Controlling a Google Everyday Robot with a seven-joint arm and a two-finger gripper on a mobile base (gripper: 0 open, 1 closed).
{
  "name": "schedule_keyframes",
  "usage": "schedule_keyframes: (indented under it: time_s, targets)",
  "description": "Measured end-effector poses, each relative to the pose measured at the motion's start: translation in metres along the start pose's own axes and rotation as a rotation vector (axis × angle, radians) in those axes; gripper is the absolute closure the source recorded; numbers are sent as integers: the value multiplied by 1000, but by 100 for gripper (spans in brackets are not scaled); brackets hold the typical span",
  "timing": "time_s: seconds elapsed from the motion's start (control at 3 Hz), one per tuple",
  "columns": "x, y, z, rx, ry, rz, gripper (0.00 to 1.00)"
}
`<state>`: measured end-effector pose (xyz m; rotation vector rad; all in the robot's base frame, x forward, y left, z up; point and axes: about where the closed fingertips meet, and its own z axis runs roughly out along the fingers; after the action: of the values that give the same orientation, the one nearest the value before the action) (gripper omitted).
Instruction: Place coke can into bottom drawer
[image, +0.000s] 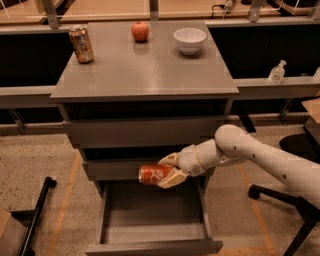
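Warm, dim overhead light puts a soft sheen on the grey cabinet top (145, 65), while the recesses beneath it and the open bottom drawer (152, 246) sink into shadow. The gripper (167, 173), clamped on the coke can (152, 174) just above that drawer, shows pale against the dark cabinet front.

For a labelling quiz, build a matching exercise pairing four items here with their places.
1 red aluminium coke can
2 brownish-gold drink can
3 round red apple
4 white bowl

A cabinet top, far left corner
B held in the end effector above the open grey bottom drawer
C cabinet top, far right
D cabinet top, far middle

Pairs: 1-B, 2-A, 3-D, 4-C
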<state>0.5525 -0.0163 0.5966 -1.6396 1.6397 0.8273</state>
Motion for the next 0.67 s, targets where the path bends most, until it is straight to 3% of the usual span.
schedule_keyframes:
  time_s: [0.33,0.67]
  targets:
    - [48,-1,28,4,-8,92,100]
    - [55,1,34,-1,-12,104,100]
